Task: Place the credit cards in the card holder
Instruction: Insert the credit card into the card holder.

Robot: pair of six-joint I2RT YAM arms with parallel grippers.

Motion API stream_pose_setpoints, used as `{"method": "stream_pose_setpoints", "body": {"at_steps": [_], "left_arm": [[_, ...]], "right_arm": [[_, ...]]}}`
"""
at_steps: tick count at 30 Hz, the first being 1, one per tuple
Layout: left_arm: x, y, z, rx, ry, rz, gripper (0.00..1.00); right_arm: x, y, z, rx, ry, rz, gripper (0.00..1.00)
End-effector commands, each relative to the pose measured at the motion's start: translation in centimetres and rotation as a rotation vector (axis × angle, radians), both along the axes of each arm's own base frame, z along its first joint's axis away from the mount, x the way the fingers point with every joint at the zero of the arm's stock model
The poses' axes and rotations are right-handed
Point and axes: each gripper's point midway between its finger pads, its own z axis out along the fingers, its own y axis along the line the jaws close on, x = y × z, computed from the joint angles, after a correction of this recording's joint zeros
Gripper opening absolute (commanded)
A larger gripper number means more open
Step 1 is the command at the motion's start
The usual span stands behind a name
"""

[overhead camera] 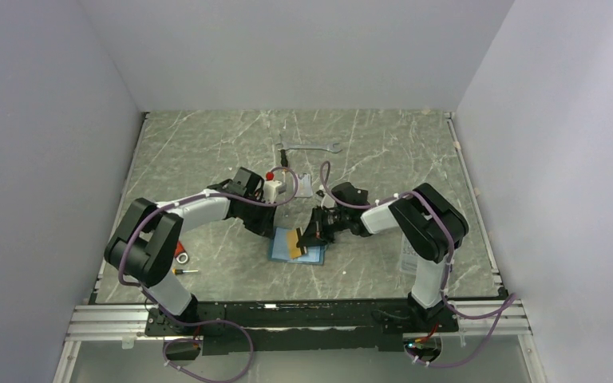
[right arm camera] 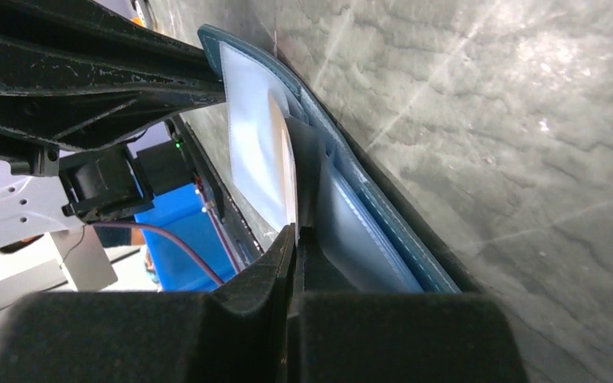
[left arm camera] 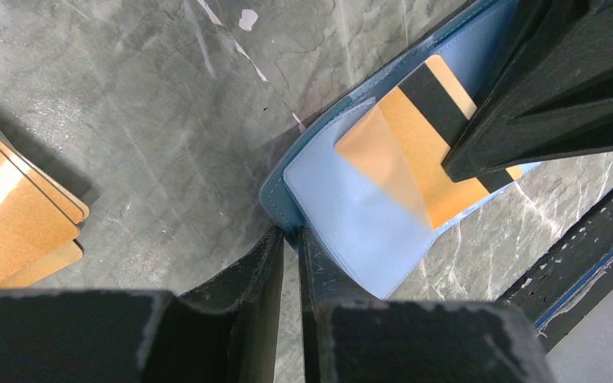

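On the card holder (left arm camera: 343,215), the striped card (left arm camera: 411,159) lies askew, corner pocketed.

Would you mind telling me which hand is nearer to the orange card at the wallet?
Right. The right hand grips the orange card by its striped end; the left hand pinches the wallet beside it, off the card.

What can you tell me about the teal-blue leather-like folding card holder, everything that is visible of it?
The teal-blue leather-like folding card holder lies open on the grey marbled table, between the two arms. Its outer rim is dark teal; inside are paler blue, slightly see-through pockets. The left gripper pinches its left edge. An orange-gold plastic card with a black stripe, held by the shut right gripper, is partly slid under one pocket, and one corner shows through it.
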Motion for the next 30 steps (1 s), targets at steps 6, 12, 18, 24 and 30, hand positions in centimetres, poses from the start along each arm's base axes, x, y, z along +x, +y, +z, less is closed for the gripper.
{"method": "stream_pose_setpoints", "body": {"at_steps": [6, 12, 18, 24, 30], "left_arm": [[-1.9, -1.1, 0.9, -0.084, 0.036, -0.033, 0.17], [-2.4, -1.3, 1.0, -0.101, 0.047, -0.044, 0.17], [-2.6, -1.3, 1.2, -0.118, 0.041, -0.035, 0.17], [-2.9, -1.5, 1.4, -0.136, 0.044, -0.022, 0.16], [-3.2, -1.6, 1.4, -0.157, 0.049, -0.017, 0.16]], "right_arm": [[1.2, -0.2, -2.5, -0.099, -0.045, -0.123, 0.0], [0.6, -0.8, -3.1, -0.128, -0.024, -0.148, 0.0], [0.0, -2.0, -3.3, -0.194, -0.046, -0.219, 0.02], [-0.6, -0.8, -3.7, -0.233, -0.06, -0.235, 0.1], [-0.9, 0.0, -3.6, -0.239, -0.057, -0.235, 0.16]]}}
